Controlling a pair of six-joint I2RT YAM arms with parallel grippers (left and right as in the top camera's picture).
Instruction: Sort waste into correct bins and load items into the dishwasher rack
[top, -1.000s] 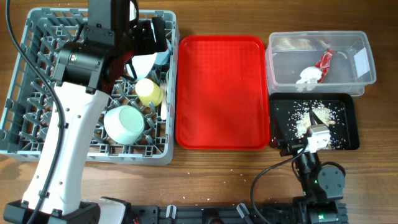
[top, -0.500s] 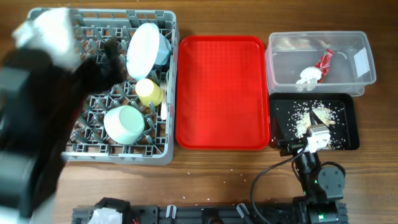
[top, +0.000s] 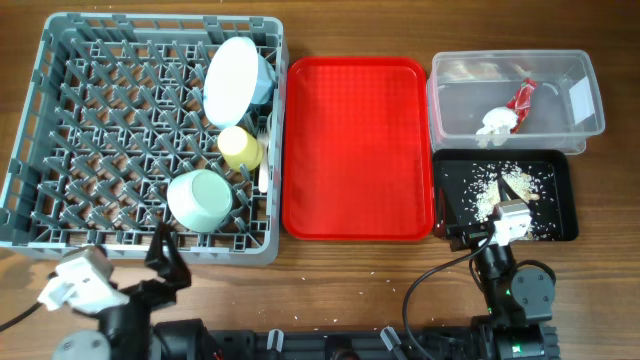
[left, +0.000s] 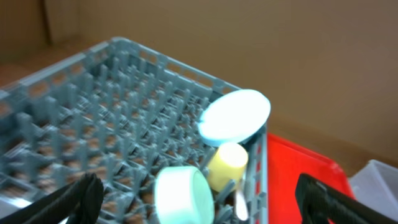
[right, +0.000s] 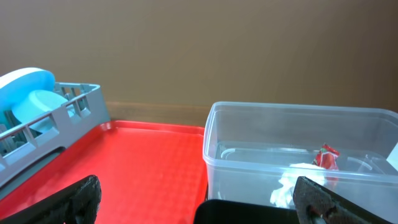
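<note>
Grey rack, light-blue plate, yellow cup, red tray

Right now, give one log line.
rack: plate, bowl, cup; tub: napkin, wrapper; black tray: scraps; left end effector open; right end effector open

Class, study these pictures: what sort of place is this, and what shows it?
Probably a lab mock-up of a dish-clearing station, not a real kitchen: a grey dishwasher rack, a red serving tray and a clear tub of rubbish on a wooden table.
</note>
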